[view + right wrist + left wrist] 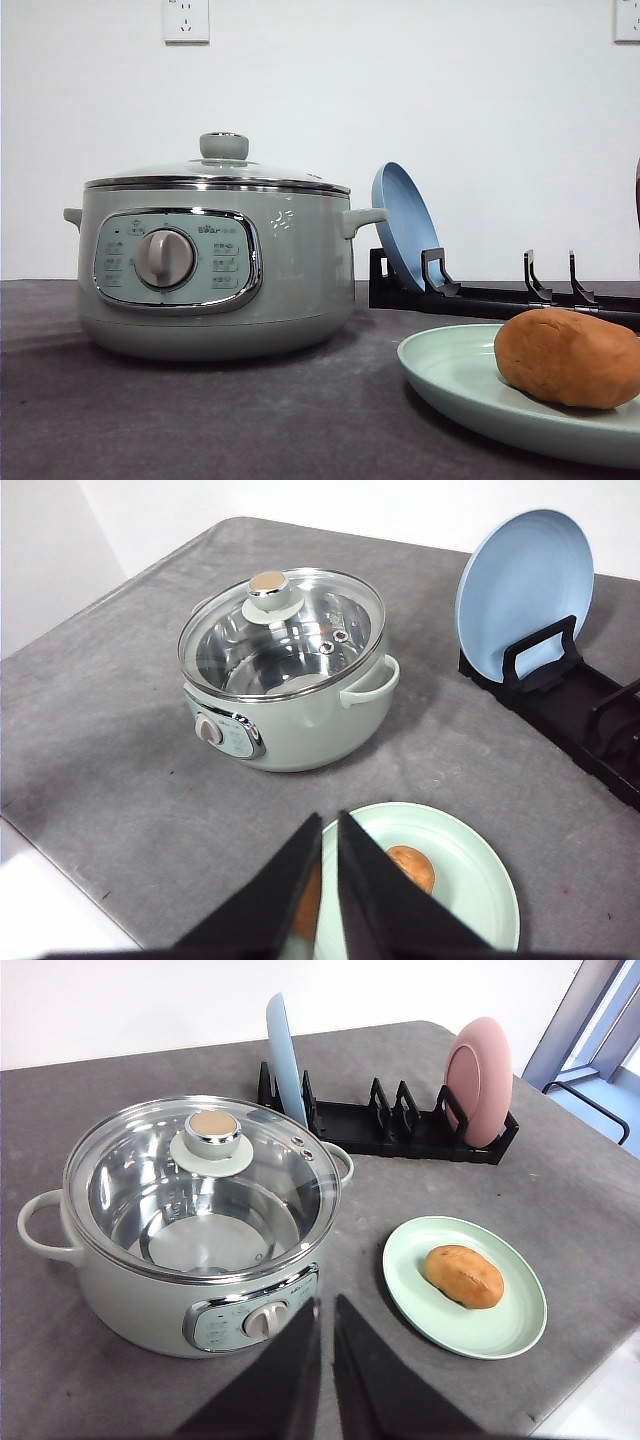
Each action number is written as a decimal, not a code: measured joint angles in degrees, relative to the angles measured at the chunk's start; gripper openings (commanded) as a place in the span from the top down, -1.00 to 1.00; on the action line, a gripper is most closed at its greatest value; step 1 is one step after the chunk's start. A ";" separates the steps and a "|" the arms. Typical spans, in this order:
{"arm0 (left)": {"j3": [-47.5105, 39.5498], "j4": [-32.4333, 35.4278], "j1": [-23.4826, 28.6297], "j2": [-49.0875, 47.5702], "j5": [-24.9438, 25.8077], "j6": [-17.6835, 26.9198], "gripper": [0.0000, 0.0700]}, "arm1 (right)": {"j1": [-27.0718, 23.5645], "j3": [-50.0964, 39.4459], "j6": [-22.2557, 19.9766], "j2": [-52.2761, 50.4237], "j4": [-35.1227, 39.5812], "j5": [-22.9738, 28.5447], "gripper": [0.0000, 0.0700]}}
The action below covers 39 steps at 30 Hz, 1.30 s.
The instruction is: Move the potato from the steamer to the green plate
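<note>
I see the potato [464, 1275] lying on the green plate [498, 1332], on the surface [590, 1210] beside the steamer [190, 1230]. The steamer's glass lid [205, 1185] is on; its bowl is empty. Both the left pincer [326, 1332] and right pincer [329, 852] are closed, holding nothing.

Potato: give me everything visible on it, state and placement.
The potato is a smooth, matte, orange-brown oval lump, whole and unpeeled as far as it looks. It lies on its side on the green plate, near the middle, touching only the plate surface. The steamer stands apart with its glass lid on and its pot looking empty. In the right wrist view the right gripper hangs above the potato, fingers nearly together, not touching it.
</note>
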 measured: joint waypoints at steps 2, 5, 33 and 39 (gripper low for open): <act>0.00 0.00 0.00 0.00 0.00 0.00 0.95 | 0.00 0.00 0.00 0.00 0.00 0.00 0.96; 0.00 0.00 0.01 -0.01 0.00 0.00 0.95 | 0.00 0.00 0.00 0.00 0.00 0.00 0.96; -60.49 43.80 21.85 -29.66 -3.38 -0.09 0.93 | 0.00 0.00 0.00 0.00 0.00 0.00 0.96; -61.82 43.98 22.16 -30.08 -7.66 -0.24 0.93 | 0.00 0.00 0.00 0.00 0.00 0.00 0.96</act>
